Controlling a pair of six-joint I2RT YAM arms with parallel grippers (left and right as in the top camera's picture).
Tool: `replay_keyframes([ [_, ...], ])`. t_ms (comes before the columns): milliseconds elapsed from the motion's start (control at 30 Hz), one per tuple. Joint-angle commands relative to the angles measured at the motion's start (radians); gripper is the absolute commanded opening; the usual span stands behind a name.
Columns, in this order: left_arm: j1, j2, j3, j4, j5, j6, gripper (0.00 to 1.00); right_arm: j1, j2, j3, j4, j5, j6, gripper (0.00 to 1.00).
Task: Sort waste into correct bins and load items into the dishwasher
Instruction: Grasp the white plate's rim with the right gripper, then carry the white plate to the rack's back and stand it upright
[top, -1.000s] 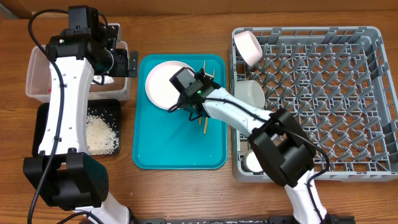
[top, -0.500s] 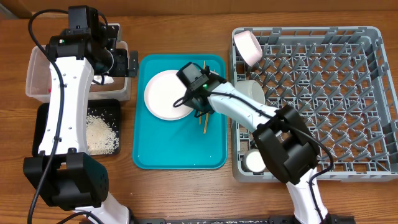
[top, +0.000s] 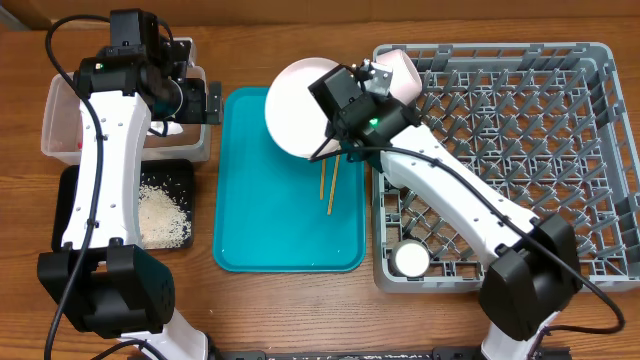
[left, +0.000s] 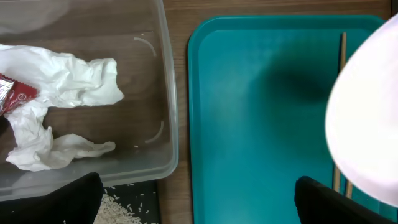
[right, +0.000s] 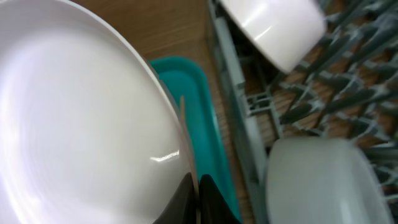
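Overhead, your right end effector (top: 338, 143) is clamped on the rim of the white plate (top: 295, 105), and the plate hangs tilted over the far right corner of the teal tray (top: 270, 225), just beside the grey dish rack (top: 600, 150). Right wrist view confirms it: both fingers pinch the plate's (right: 81, 124) edge at the bottom of the picture, nothing else between them. Below the plate, two chopsticks (top: 328, 185) lie on the teal tray, side by side.

Look at the rack now: a bowl (top: 402, 72) leans in its far left corner, right next to your gripping arm, and a small cup (top: 411, 260) sits in the near left corner. A second pale bowl (right: 317, 180) shows in the right wrist view, inside the rack.

Over on your left, the left end effector (top: 203, 102) hovers with its jaws spread wide, holding nothing, between the clear tub (top: 60, 115) and the teal tray. Left wrist view shows crumpled tissue (left: 68, 81) and a red wrapper (left: 15, 96) lying in that tub. Rice (top: 165, 215) sits in the black tray (top: 72, 190), on the wooden surface (top: 300, 310) nearer you.
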Motion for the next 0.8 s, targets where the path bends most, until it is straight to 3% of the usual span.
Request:
replay_keyframes([
  [0,0.002,-0.015,0.028,0.000,-0.006,-0.006,1.00,-0.003,-0.079,0.022,-0.013,0.168,-0.076,0.04],
  [167,0.002,-0.015,0.028,0.000,-0.006,-0.006,1.00,-0.003,-0.183,0.022,-0.063,0.404,-0.190,0.04],
  [400,0.002,-0.015,0.028,0.000,-0.006,-0.006,1.00,-0.014,-0.231,0.021,-0.167,0.933,-0.204,0.04],
  [500,0.002,-0.015,0.028,0.000,-0.006,-0.006,1.00,-0.088,-0.215,0.020,-0.167,0.953,-0.329,0.04],
  [633,0.002,-0.015,0.028,0.000,-0.006,-0.006,1.00,-0.228,-0.167,0.020,-0.156,0.944,-0.350,0.04],
  [767,0.002,-0.015,0.028,0.000,-0.006,-0.006,1.00,-0.274,-0.113,0.020,-0.096,0.868,-0.438,0.04],
])
